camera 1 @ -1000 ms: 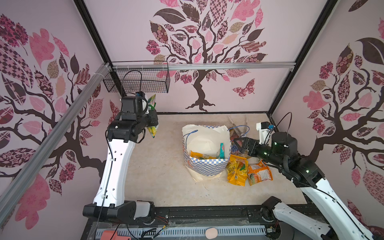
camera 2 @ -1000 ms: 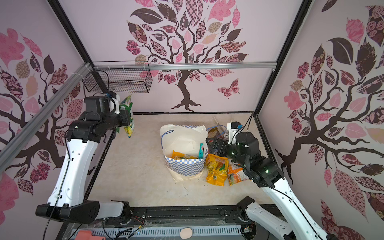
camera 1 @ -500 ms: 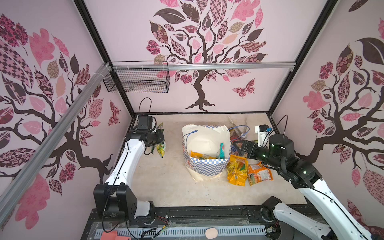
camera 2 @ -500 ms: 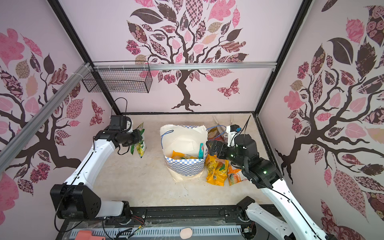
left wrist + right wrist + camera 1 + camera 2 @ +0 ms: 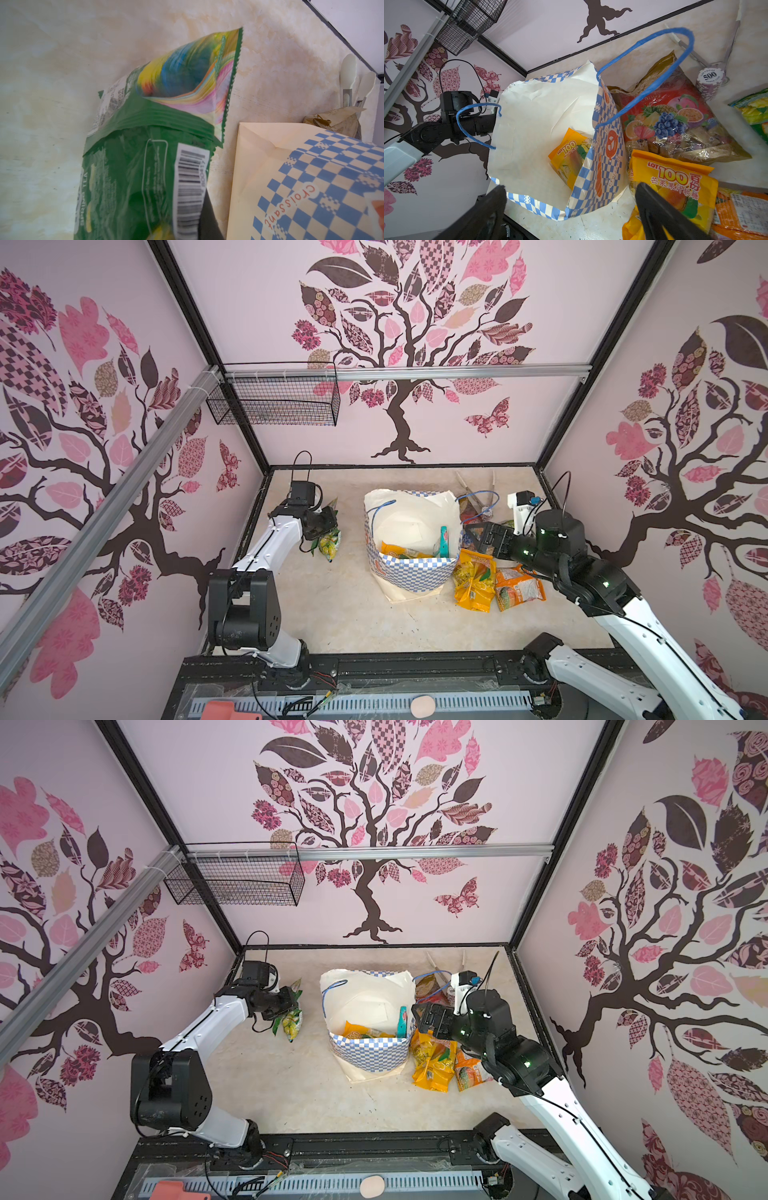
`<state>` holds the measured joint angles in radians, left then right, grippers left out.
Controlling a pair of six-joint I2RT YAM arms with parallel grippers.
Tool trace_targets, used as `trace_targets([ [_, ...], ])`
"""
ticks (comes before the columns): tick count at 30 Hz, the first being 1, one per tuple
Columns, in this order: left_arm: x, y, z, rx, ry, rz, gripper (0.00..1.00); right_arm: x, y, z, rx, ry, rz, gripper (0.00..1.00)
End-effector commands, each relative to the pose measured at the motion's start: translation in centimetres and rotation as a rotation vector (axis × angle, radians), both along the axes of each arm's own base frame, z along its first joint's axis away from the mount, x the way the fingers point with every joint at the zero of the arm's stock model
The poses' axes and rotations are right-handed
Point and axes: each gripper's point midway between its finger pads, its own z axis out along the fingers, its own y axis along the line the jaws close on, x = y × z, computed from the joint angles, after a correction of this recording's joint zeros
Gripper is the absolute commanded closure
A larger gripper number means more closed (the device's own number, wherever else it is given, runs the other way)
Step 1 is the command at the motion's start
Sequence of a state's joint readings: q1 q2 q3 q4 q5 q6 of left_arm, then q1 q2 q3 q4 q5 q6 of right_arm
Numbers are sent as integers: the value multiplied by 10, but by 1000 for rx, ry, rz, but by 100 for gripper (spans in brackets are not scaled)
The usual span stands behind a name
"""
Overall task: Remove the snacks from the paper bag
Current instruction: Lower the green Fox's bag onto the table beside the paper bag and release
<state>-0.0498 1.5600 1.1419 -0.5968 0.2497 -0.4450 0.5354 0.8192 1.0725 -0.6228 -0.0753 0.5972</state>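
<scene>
Packet work on the left side: my left end effector [image 5: 327,526] is clamped on a green packet [image 5: 331,540]. The packet hangs over the tabletop [image 5: 332,614], left of the paper bag [image 5: 411,518] and apart from it (whether its lower end touches down, I cannot tell). The bag stands upright and open near the middle of the tabletop, cream with a blue checkered band. Inside it I see an orange packet [image 5: 398,551] and a teal packet [image 5: 444,540] standing against the right wall. Just right of the bag, a yellow packet [image 5: 473,580] and a second orange packet [image 5: 519,587] lie side by side, touching. A red packet [image 5: 675,116] with fruit pictures lies behind them. My right end effector [image 5: 478,537] hovers beside the bag's right wall, fingers spread wide, holding nothing.
</scene>
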Motion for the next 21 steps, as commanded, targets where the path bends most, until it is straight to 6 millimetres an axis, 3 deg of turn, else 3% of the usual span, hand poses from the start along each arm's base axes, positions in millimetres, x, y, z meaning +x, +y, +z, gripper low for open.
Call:
trace_targets([
  [1, 8, -4, -7, -41, -17, 9, 100, 0, 3, 6, -5, -25, 20, 0],
  [2, 8, -5, -8, -45, -13, 7, 100, 0, 3, 5, -7, -24, 20, 0],
  [9, 9, -10, -11, -65, -4, -16, 70, 1, 3, 2, -12, -23, 20, 0],
  [13, 7, -7, -4, -44, -22, -20, 58, 1, 3, 2, -12, -25, 21, 0],
  [17, 4, -2, 18, -14, -59, -22, 51, 0, 3, 2, -15, -23, 21, 0],
  [21, -2, -5, 61, -16, -141, -31, 47, 1, 3, 2, -15, -23, 22, 0],
])
